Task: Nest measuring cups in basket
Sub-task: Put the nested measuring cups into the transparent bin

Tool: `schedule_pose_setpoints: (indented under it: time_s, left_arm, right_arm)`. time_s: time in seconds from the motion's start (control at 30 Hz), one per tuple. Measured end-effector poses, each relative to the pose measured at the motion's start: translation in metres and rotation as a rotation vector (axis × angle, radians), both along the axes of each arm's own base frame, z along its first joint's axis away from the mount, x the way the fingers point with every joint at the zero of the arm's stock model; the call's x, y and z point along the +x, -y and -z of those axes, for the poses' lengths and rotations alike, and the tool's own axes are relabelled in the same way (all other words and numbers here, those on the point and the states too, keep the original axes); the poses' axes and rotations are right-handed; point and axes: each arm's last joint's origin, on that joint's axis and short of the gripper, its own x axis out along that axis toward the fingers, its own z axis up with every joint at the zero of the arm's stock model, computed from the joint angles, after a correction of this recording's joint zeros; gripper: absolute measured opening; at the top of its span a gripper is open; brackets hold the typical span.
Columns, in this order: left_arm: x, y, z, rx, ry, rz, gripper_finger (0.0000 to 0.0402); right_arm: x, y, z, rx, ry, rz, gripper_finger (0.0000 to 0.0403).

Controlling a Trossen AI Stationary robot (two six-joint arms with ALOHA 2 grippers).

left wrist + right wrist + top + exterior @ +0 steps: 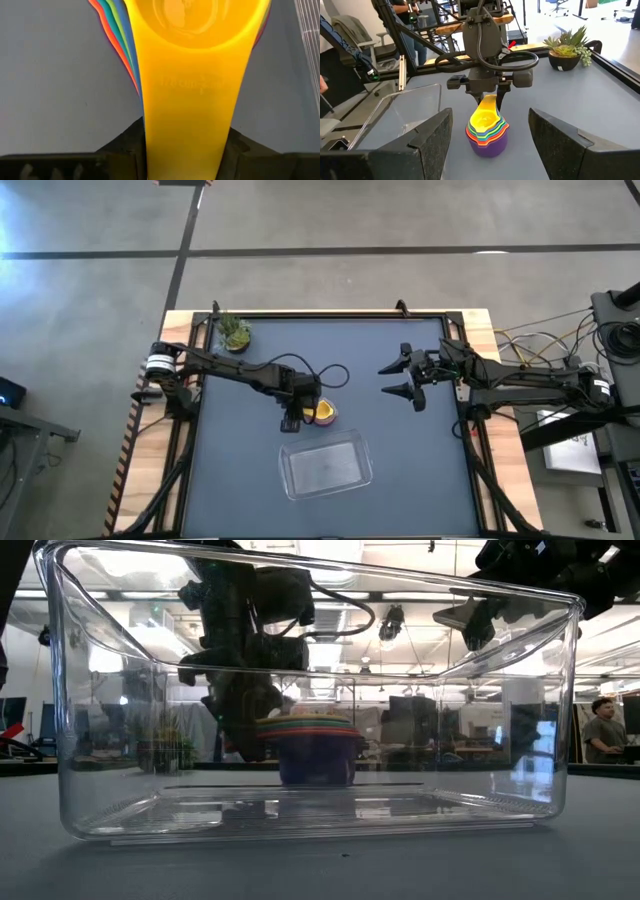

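Left gripper (489, 97) pinching the handles of the nested measuring cups (487, 131); next: lifting the stack into the basket (327, 465). Right gripper (405, 376) waiting, spread.

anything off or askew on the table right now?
Nothing spilled or damaged. One mismatch: the measuring cups are already nested, yellow on top, but stand on the table beside the basket, not in it. The left gripper is at their handles; the right gripper waits open, apart.
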Motion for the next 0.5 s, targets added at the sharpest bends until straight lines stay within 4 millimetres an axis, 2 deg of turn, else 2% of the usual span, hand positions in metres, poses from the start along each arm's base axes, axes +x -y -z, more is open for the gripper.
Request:
schedule_pose_setpoints:
  time_s: [0.2,0.5]
  left_arm:
    - [0.002,0.000,-0.007,0.003,-0.001,0.009,0.0123]
    - [0.009,0.000,-0.041,0.020,0.025,0.014,0.0123]
  right_arm:
    - [0.000,0.000,0.000,0.000,0.000,0.000,0.0249]
    - [0.000,0.000,0.000,0.002,-0.005,0.000,0.0249]
